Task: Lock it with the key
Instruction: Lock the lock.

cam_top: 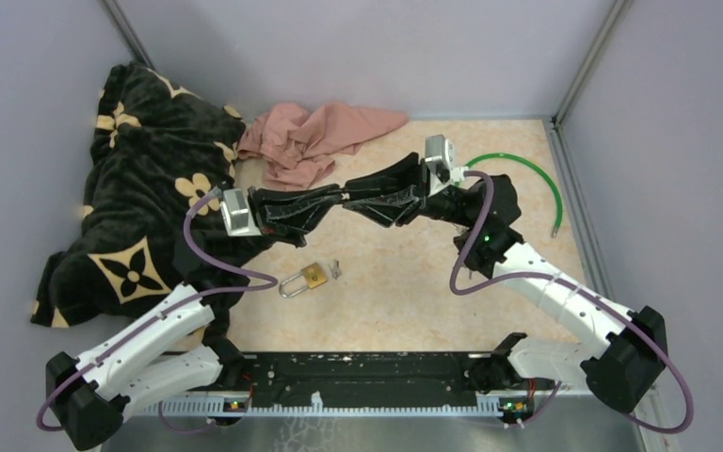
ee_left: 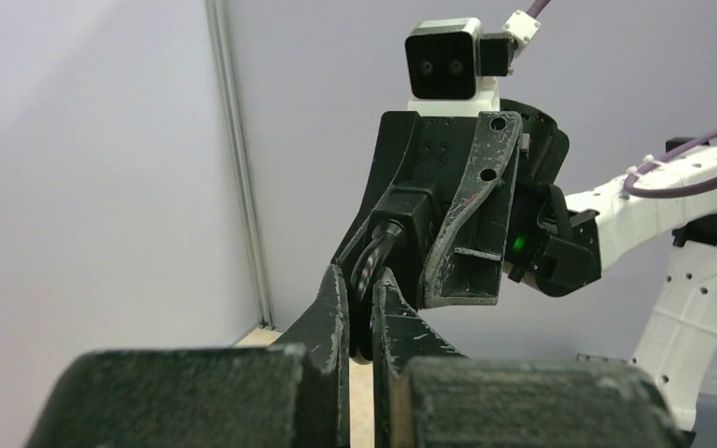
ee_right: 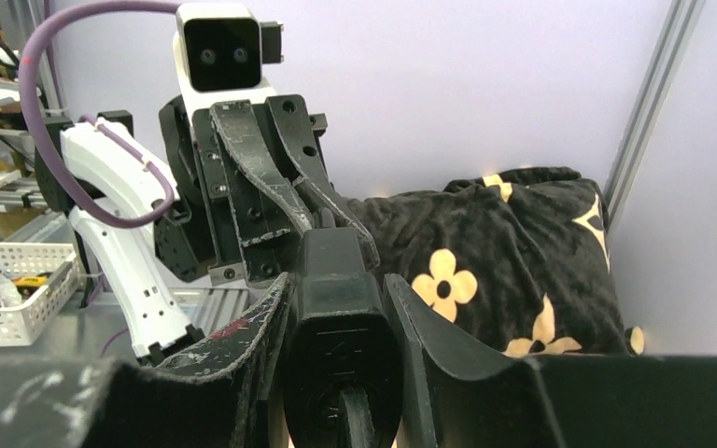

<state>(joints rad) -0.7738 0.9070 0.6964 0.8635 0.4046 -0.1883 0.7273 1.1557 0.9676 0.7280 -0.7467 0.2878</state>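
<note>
The brass padlock with its silver shackle (cam_top: 303, 280) lies flat on the beige speckled table (cam_top: 405, 301), near the front and between my two arms. The small silver key (cam_top: 336, 270) lies just beside it to the right. From above I cannot tell whether the two touch. Neither of my grippers is on either of them.

Both grippers meet tip to tip in the air, well above the padlock and further back. My right gripper (ee_right: 339, 280) is clamped on a black plastic block (ee_right: 341, 345), one finger pressed to each side of it. A curved black loop (ee_left: 371, 266) hangs from that block, and my left gripper (ee_left: 359, 289) is pinched on it, the fingers drawn nearly together with the loop in the narrow gap. What this black piece is I cannot tell.

Behind and to the left a dark plush blanket with cream flower patterns (cam_top: 141, 188) is heaped against the wall. A crumpled pink cloth (cam_top: 311, 137) lies beside it at the back. A thin green curved tube (cam_top: 537, 179) rests on the table at the right.
</note>
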